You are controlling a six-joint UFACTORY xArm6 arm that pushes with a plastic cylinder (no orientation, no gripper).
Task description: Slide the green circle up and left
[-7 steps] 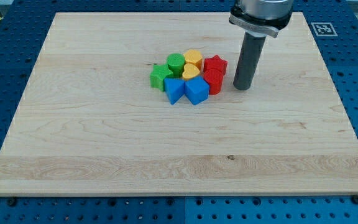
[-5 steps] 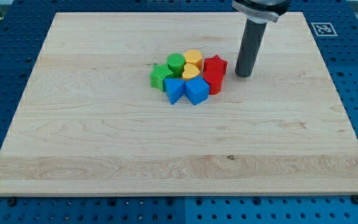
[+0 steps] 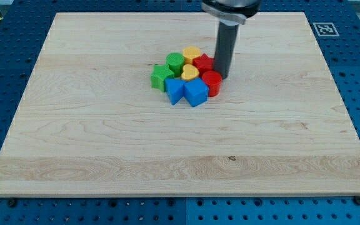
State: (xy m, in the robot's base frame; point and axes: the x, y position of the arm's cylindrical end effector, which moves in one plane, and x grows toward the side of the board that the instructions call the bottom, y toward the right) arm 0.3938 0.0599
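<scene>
The green circle sits at the upper left of a tight cluster near the board's middle. Around it are a green star, a yellow block, a yellow heart, a red star, a red cylinder and two blue blocks. My tip is at the cluster's right edge, touching the red star and just behind and to the right of the red cylinder. The green circle lies left of the tip, with the red star and yellow blocks between.
The wooden board lies on a blue perforated table. A black-and-white marker tag sits at the board's top right corner.
My tip has moved left and slightly up into the cluster's right side. The red star and the yellow block have shifted left and up a little.
</scene>
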